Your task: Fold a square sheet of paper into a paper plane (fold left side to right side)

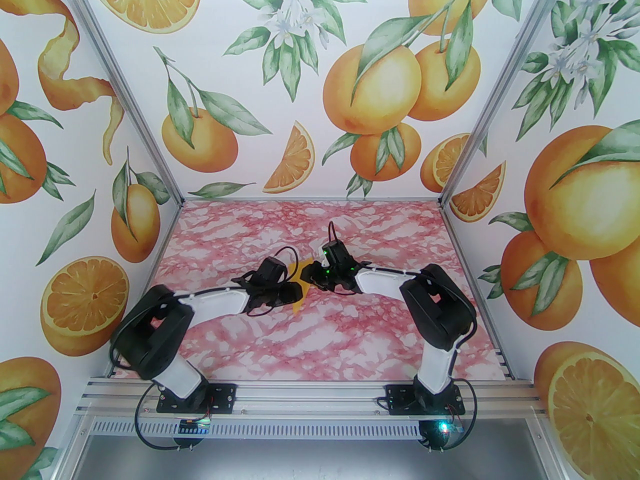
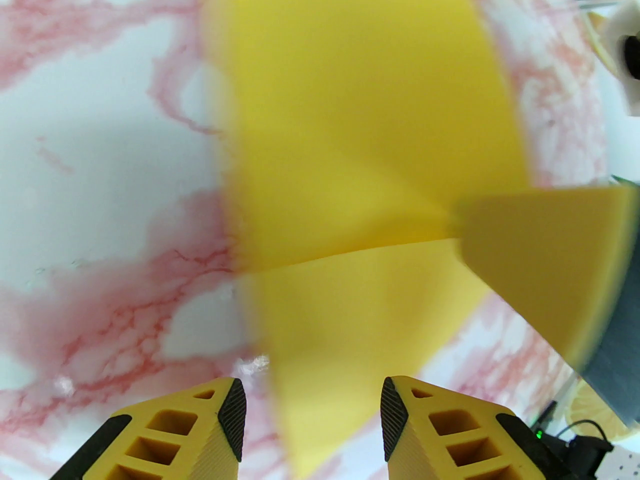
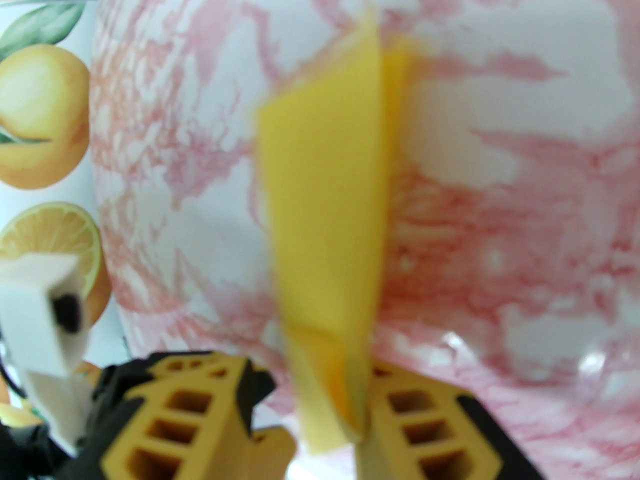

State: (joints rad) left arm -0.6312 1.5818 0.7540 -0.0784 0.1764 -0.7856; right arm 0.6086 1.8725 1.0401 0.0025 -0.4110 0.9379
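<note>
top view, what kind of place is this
Probably a robot test booth: metal frame posts, walls printed with oranges, a pink marbled tabletop, and a left arm and right arm bolted to a rail.

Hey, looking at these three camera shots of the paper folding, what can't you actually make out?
Top view: the left arm and right arm cover most of the sheet of paper, so its folded shape is unreadable.
Right wrist view: blur hides whether the right pincer actually clamps the paper.
Left wrist view: blur smears the paper's edges and creases beyond the open left pincer.
</note>
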